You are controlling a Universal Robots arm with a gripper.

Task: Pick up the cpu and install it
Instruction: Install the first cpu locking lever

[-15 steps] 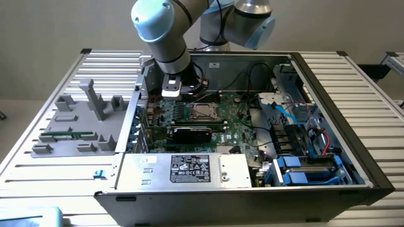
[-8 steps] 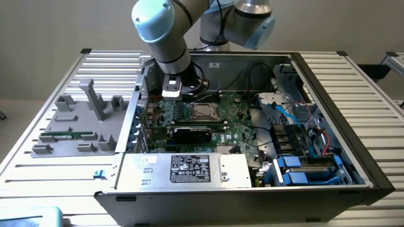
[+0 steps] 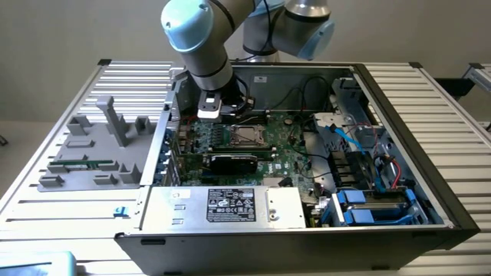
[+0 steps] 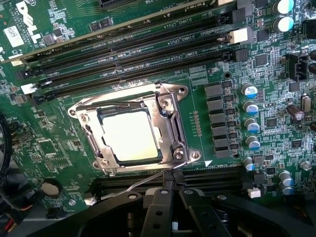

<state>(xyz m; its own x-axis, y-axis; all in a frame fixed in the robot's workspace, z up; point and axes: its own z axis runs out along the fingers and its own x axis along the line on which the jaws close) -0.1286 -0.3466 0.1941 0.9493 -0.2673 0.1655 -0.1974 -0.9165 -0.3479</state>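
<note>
- A slatted metal table (image 3: pixel 429 115) carries everything, stretching well out past the tool on all sides.
- The open computer case (image 3: pixel 268 253) lies on it, and the tool reaches down inside.
- The arm (image 3: pixel 199 34) comes in from the far side and bends down into the case.
- A grey tray (image 3: pixel 57 144) sits outside the case, well apart from the tool, towards the exterior view's left, with a green memory stick (image 3: pixel 77 167) lying in it.
- The power supply (image 3: pixel 230 206) lies along the case's near wall, well away from the tool.
- The motherboard (image 4: pixel 59 165) is directly under the tool.
- A black graphics card (image 3: pixel 234 162) stands between the tool and the power supply.
- Long memory slots (image 4: pixel 123 54) run on the far side of the socket from the tool.
- The metal socket frame (image 4: pixel 170 118) sits just ahead of the fingertips.
- The cpu (image 4: pixel 131 134) lies flat inside that frame, near the tool but not touching it.
- The gripper (image 4: pixel 170 177) hangs low over the board, its black fingers (image 4: pixel 159 207) drawn in narrow, with the tips together.
- A thin wire lever (image 4: pixel 140 182) ends right at those tips; I cannot tell whether it is pinched.
</note>
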